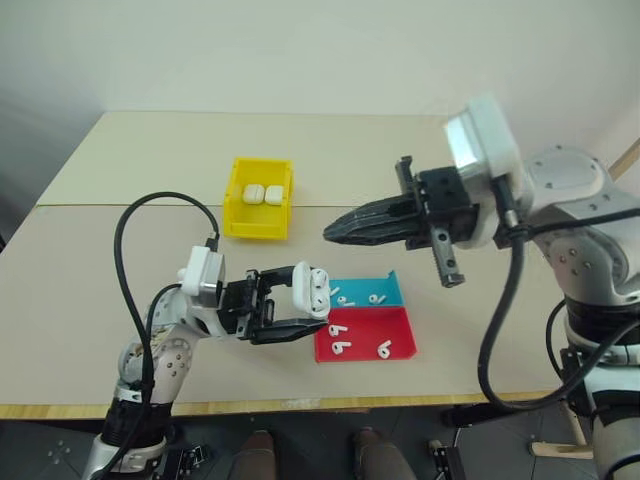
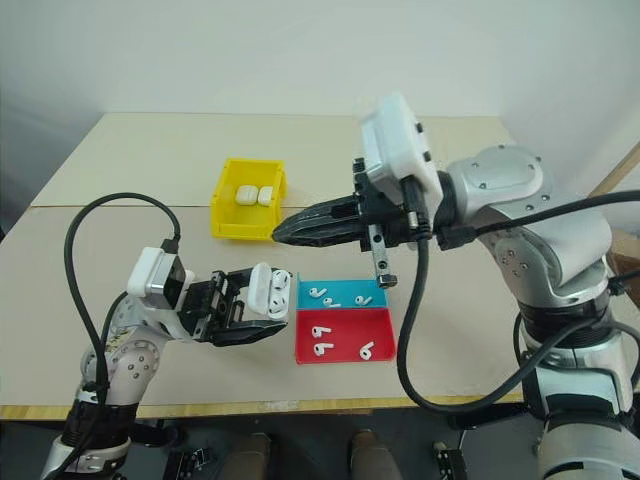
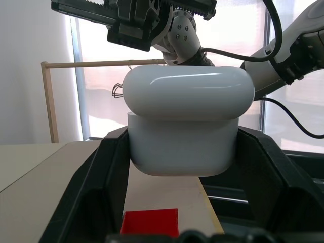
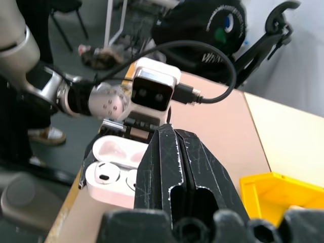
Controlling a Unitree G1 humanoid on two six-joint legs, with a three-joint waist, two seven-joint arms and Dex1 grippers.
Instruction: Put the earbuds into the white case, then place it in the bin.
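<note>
glossy white case (image 1: 311,289) (lid open), rounded corners

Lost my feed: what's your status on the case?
Left gripper shut on open white case. Right gripper shut, above the case. Earbuds loose in red and blue trays. Yellow bin holds two cases, path clear.

The right gripper (image 1: 335,231), fingers pressed together, hangs in open air above the table (image 1: 120,290), between the yellow bin (image 1: 259,198) and the blue tray (image 1: 385,291) and red tray (image 1: 372,333). Just beside the trays, the left gripper (image 1: 305,305) with the open white case (image 1: 313,290) blocks that side. The bin's top is unobstructed, two cases (image 1: 263,193) lying inside.
</note>
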